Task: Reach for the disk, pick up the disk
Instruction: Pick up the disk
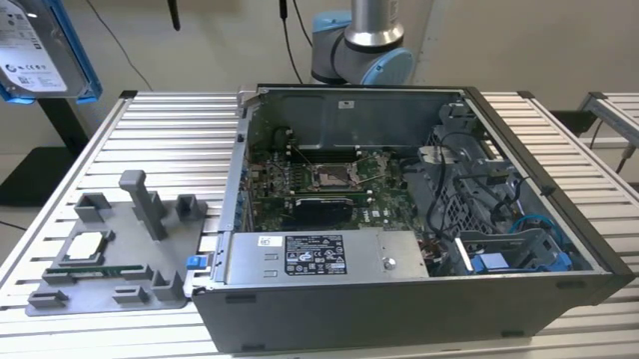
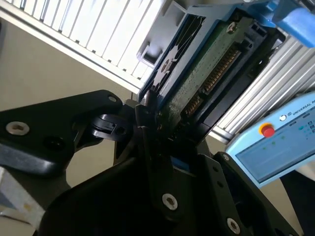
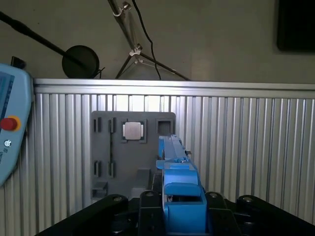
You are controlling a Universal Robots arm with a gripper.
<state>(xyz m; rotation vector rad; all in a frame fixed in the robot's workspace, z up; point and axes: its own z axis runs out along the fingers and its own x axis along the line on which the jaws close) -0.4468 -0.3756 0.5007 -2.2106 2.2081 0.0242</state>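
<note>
Gripper [image 2: 156, 129] closed tight on 1 edge of the disk [image 2: 197, 83]. Disk hangs clear above the slatted table [image 3: 246, 147]. Blue bracket frames the silver body. Green circuit board and connector pins exposed in the second wrist view.

Robotics lab: slatted aluminium bench [image 1: 170, 127], teach pendant [image 2: 275, 142]

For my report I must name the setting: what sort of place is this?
Probably a robotics lab: a robot arm beside an open computer case on a slotted aluminium table, its gripper holding the disk.
</note>
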